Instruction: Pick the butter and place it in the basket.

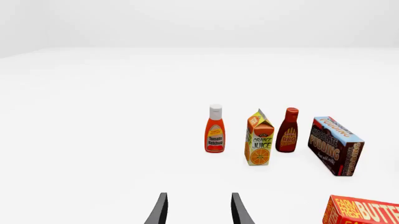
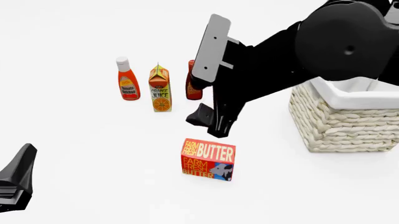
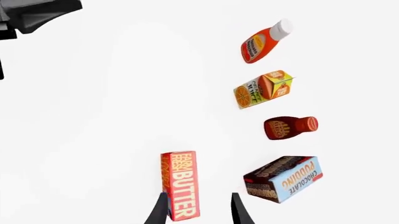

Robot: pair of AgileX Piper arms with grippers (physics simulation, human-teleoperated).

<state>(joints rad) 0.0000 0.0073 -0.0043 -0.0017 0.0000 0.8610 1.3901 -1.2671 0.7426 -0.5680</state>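
The butter (image 2: 208,159) is a red-orange box standing on the white table, near the middle of the front view. Just above and behind it hangs my right gripper (image 2: 212,125), pointing down. In the right wrist view its open fingers (image 3: 240,211) straddle one end of the butter (image 3: 179,184) without closing on it. The cream woven basket (image 2: 343,126) stands at the right, partly behind the right arm. My left gripper (image 2: 17,179) sits low at the front left, open and empty (image 1: 198,211), with the butter (image 1: 365,211) off to one side.
A ketchup bottle (image 2: 127,79), an orange juice carton (image 2: 160,88) and a BBQ sauce bottle (image 2: 193,86) stand in a row behind the butter. The chocolate pudding box (image 3: 283,179) lies beside them, hidden by the right arm in the front view.
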